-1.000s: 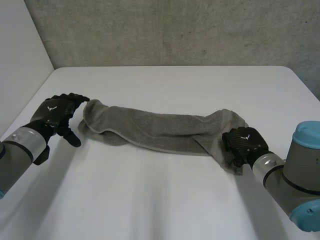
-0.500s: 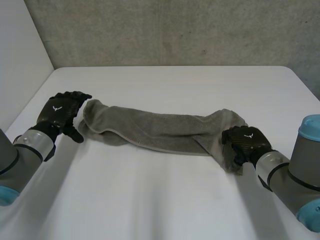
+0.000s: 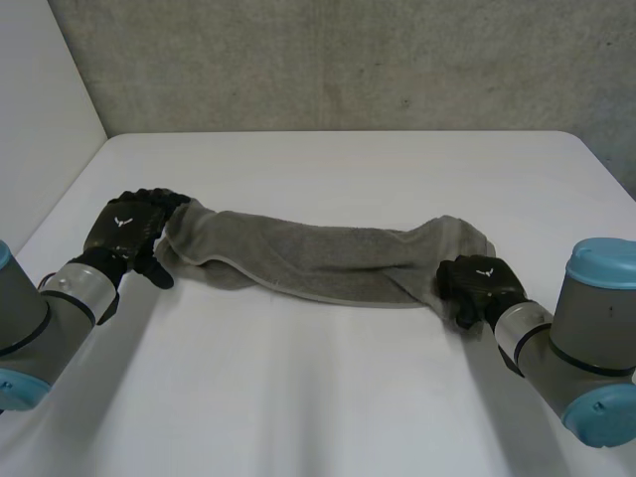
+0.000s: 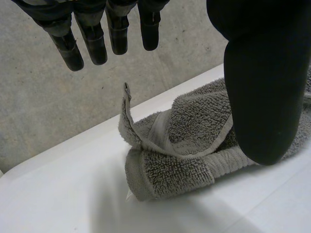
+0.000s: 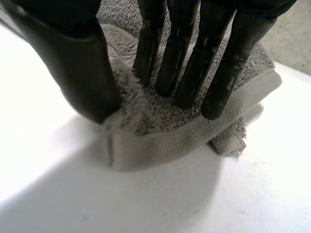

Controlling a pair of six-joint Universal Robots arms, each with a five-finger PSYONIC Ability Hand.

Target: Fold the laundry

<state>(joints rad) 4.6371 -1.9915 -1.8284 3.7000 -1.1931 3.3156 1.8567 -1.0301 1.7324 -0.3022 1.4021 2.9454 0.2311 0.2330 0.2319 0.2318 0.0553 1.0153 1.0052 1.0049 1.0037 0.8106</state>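
We have the grey towel (image 3: 328, 260) lying as a long rumpled roll across the middle of the white table (image 3: 328, 397), one end at each hand. Our right hand (image 3: 477, 283) sits on the right end, straight fingers pressed into the pile and the thumb squeezing a ridge of cloth against them, so we judge that end gripped. Our left hand (image 3: 127, 231) is at the other end with its fingers straight and spread above the cloth and nothing in its hold. The thumb is low beside the roll, and we cannot tell whether it touches. The step in hand looks like getting a grip on both ends so we can spread the towel flat before any fold. To do it well, we should lower the left hand onto the hemmed corner (image 4: 127, 104) that stands up from the roll and pinch the hem itself, not a handful of doubled layers. The right pinch looks shallow, near the edge. Once both ends are held, we should draw them apart gently, or that end may slip free.
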